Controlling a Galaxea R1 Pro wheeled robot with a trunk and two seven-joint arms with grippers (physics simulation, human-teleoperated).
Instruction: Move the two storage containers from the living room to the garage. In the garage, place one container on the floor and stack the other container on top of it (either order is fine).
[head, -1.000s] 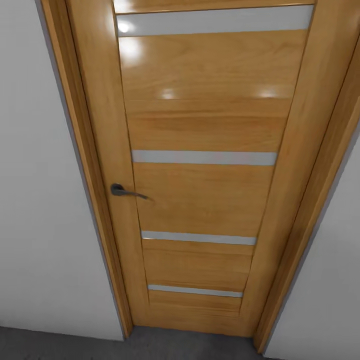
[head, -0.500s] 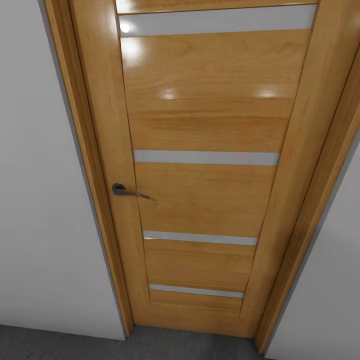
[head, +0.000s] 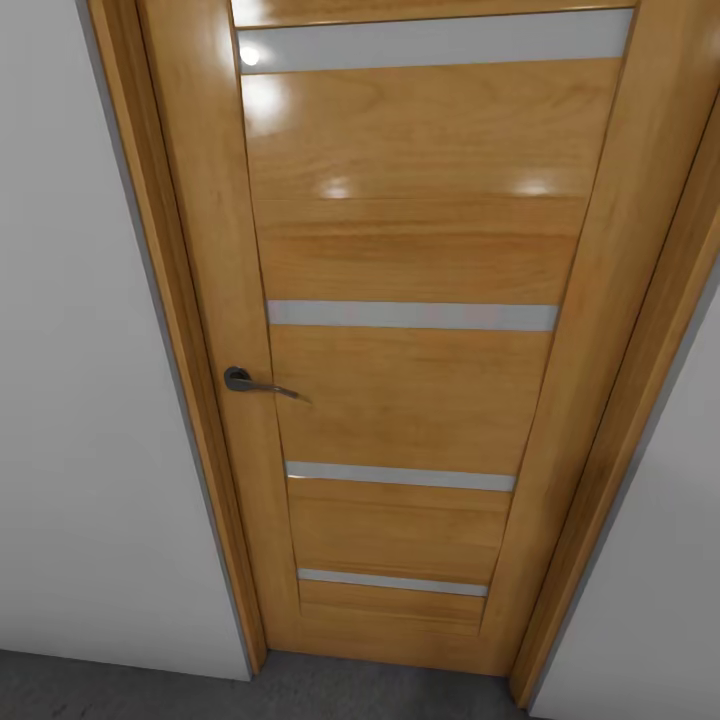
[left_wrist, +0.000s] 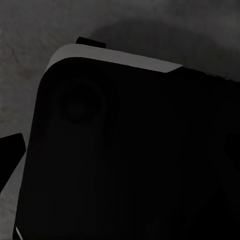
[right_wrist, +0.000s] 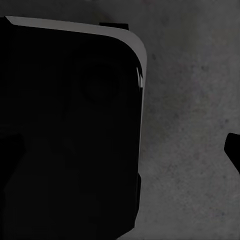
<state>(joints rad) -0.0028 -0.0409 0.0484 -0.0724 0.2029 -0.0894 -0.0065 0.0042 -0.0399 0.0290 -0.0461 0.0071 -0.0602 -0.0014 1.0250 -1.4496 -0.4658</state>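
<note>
The two storage containers are out of view. In the head view I face a shut honey-coloured wooden door (head: 400, 390) with pale horizontal strips and a dark lever handle (head: 250, 382). Dark grey speckled floor (head: 110, 690) runs along its foot. My left gripper (left_wrist: 120, 160) hangs over that floor (left_wrist: 150, 35) beside my black base (left_wrist: 130, 165). One dark fingertip (left_wrist: 11, 155) sits at the frame's edge and nothing is held. My right gripper (right_wrist: 120, 152) hangs the same way, its fingertip (right_wrist: 234, 152) at the edge over the floor (right_wrist: 190, 125).
Pale grey wall stands on both sides of the door, on the left (head: 70, 400) and on the right (head: 660, 560). The wooden door frame (head: 175, 330) juts a little from the wall. My black base (right_wrist: 65, 135) is close under both arms.
The whole head view shifted slightly, the door sliding a few pixels right as the camera moved. It has held still for the last half second.
</note>
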